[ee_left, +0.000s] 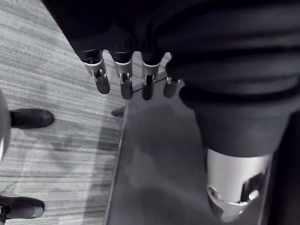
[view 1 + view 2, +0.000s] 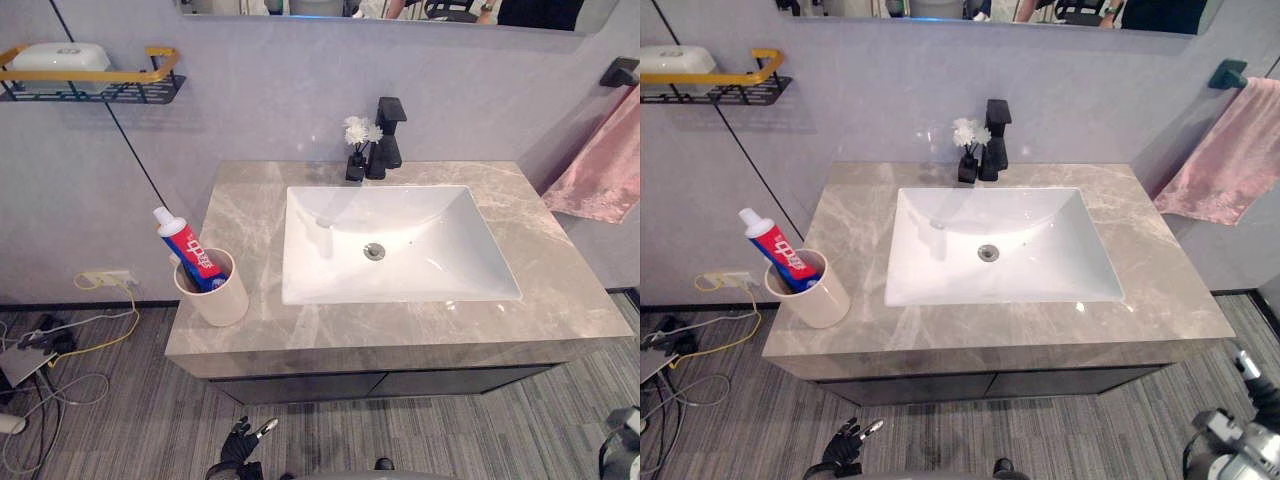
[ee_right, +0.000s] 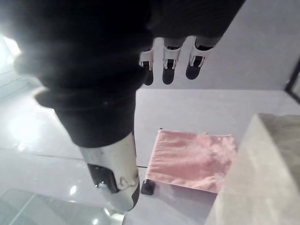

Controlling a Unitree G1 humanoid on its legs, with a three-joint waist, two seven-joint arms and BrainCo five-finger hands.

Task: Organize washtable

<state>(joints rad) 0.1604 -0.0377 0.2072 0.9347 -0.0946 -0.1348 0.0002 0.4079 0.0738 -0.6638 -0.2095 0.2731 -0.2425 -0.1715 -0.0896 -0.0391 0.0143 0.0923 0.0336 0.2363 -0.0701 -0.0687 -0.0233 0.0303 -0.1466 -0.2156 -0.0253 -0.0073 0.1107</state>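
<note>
Toothpaste leans in the cup at the table's left front; I see left robot hand and right robot hand loose-fingered, empty.

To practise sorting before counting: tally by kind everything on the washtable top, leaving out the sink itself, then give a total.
Cup: 1
Toothpaste tube: 1
Faucet: 1
Flower vase: 1
Total: 4
</note>
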